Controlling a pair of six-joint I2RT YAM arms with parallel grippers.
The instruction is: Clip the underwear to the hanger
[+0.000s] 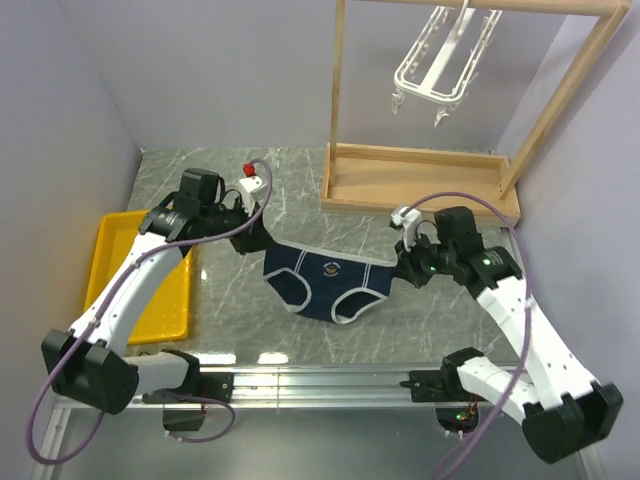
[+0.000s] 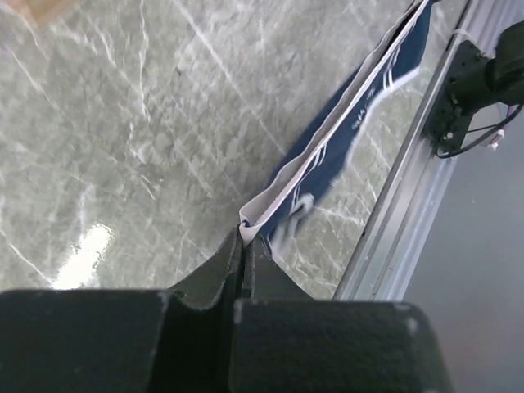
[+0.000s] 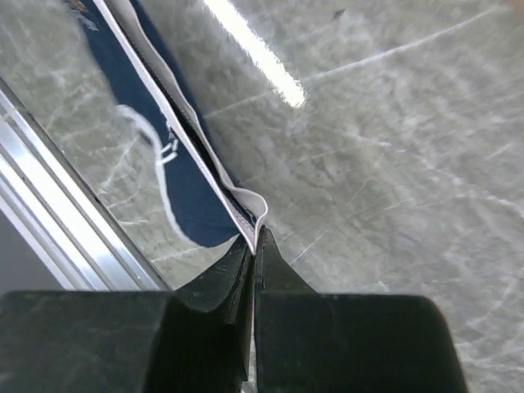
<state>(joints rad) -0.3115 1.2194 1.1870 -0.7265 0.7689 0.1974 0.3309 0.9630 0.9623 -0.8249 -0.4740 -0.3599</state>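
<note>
Tension matters: our left tool [image 1: 248, 238] is clamped on one waistband corner, the underwear [image 1: 325, 280] spans taut over the tabletop [image 1: 290, 190], our right tool [image 1: 402, 268] clamps the other corner. We should lay the underwear flat on the tabletop and let go, with the hanger [image 1: 440, 70] hanging well apart behind.

Hanger [image 1: 430, 91] between wooden rack posts [image 1: 337, 80]

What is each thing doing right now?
underwear: stretched out between both hands, not clipped.
hanger: hanging on the rack, nothing on its clips.
left hand: shut on one waistband corner.
right hand: shut on the other corner.
rack: standing upright at the back.
tray: lying on the table.
</note>
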